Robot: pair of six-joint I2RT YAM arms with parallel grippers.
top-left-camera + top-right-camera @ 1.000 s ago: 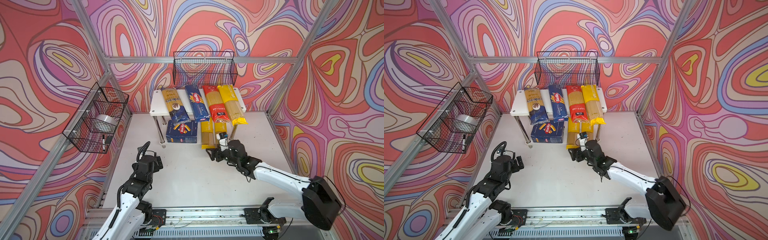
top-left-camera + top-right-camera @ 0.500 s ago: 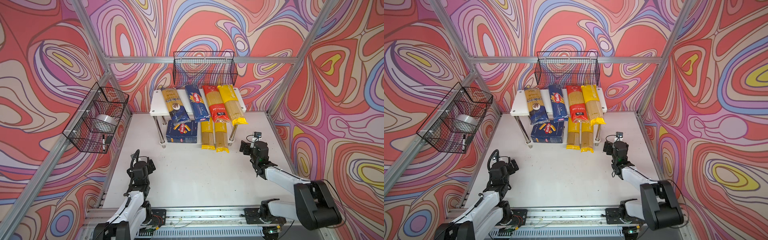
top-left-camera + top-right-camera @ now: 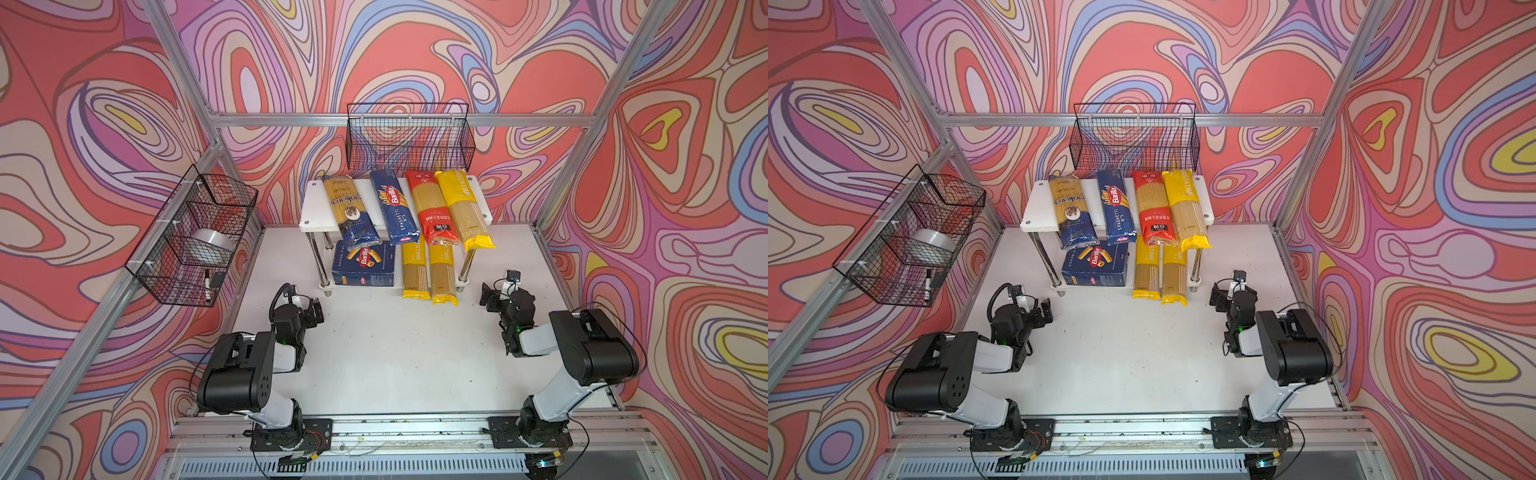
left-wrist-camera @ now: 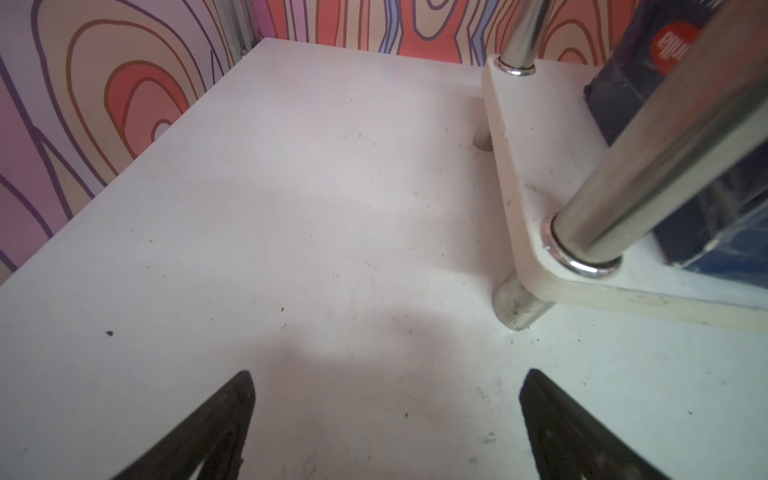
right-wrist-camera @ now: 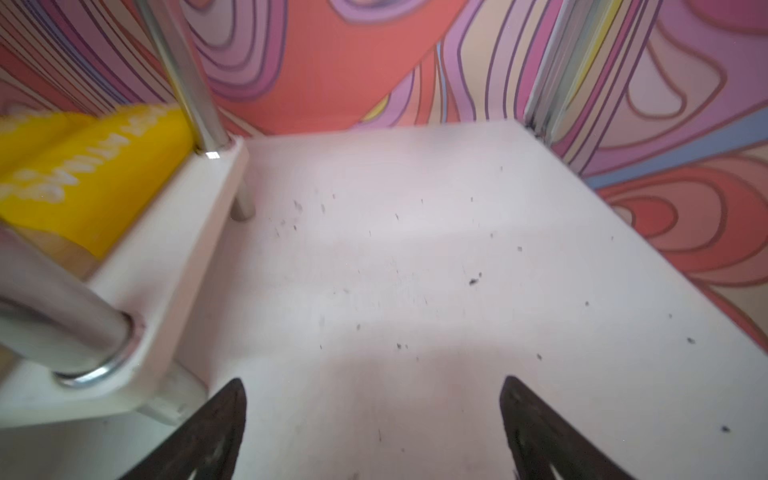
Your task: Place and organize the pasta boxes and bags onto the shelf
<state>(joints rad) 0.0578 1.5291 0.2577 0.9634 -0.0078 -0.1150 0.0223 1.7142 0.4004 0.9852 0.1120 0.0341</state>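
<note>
The shelf [image 3: 309, 208] stands at the back in both top views. Its top board carries a dark blue bag with gold top [image 3: 351, 212], the long Barilla spaghetti box [image 3: 392, 212], a red bag [image 3: 430, 208] and a yellow bag [image 3: 463, 212]. On the lower board [image 4: 532, 174] lie the wide Barilla rigatoni box [image 3: 363, 264] and two yellow bags [image 3: 415, 270], which overhang the front edge. My left gripper [image 3: 313, 311] is open and empty, low over the table near the shelf's front left leg. My right gripper [image 3: 488, 297] is open and empty beside the front right leg.
A black wire basket [image 3: 409, 141] hangs on the back wall above the shelf. Another basket [image 3: 195, 237] on the left wall holds a tape roll [image 3: 212, 245] and a marker. Aluminium frame posts stand at the table's corners. Both arms are folded near the front rail.
My right arm has pulled back from the yellow bags at the shelf front to the right side and folded up, its jaws opening slightly wider. The left arm has folded back too.
</note>
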